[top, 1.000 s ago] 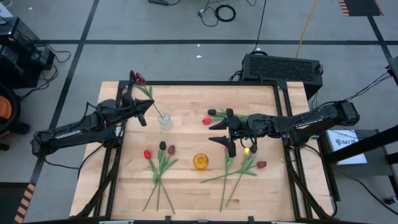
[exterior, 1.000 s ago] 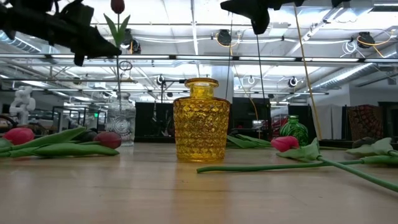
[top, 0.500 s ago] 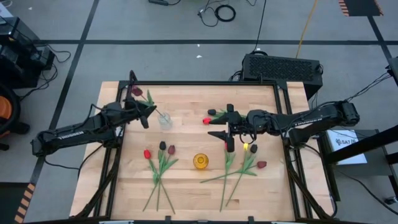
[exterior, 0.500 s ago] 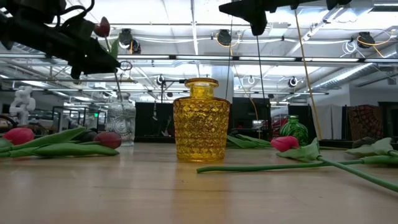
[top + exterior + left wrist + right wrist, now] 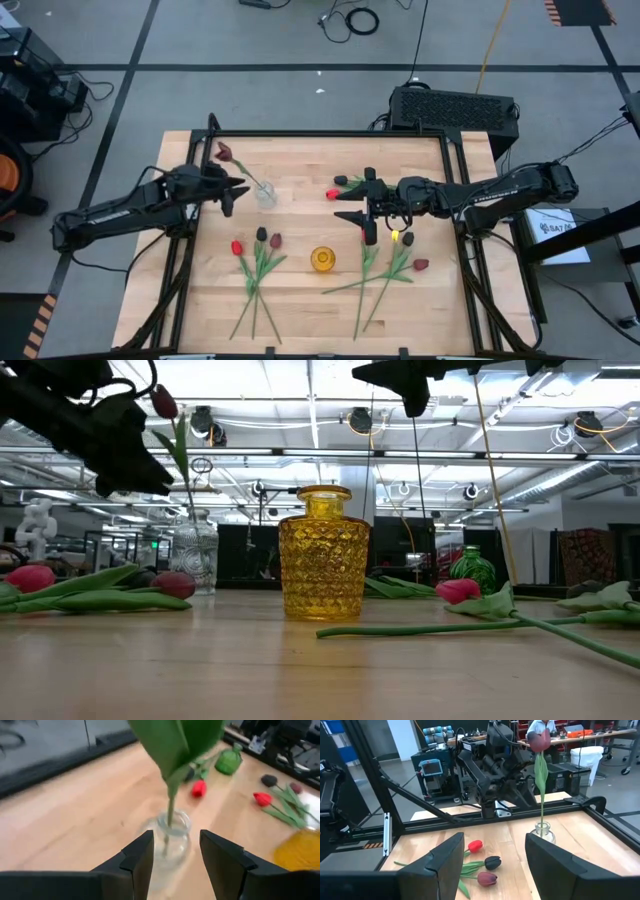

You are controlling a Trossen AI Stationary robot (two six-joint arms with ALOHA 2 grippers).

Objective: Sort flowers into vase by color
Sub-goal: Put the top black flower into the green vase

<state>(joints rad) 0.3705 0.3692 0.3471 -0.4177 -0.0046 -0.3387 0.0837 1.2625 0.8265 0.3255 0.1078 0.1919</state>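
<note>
A maroon tulip stands tilted, with its stem in the clear glass vase and leaning on the rim. My left gripper is open just to the vase's left. The wrist view shows its fingers on either side of the vase, short of it. My right gripper hangs open and empty over the table's middle. A yellow vase stands near the front. A small green vase stands farther back, beside a red tulip.
Three tulips lie at the front left, their stems pointing toward the near edge. More tulips lie at the front right, under and beside my right arm. A black metal frame borders the wooden table.
My left gripper has opened and let go of the maroon tulip, then tipped downward and sunk a little beside the clear vase. The tulip has dropped lower into the vase and now leans toward the table's far left corner. My right arm has kept still.
</note>
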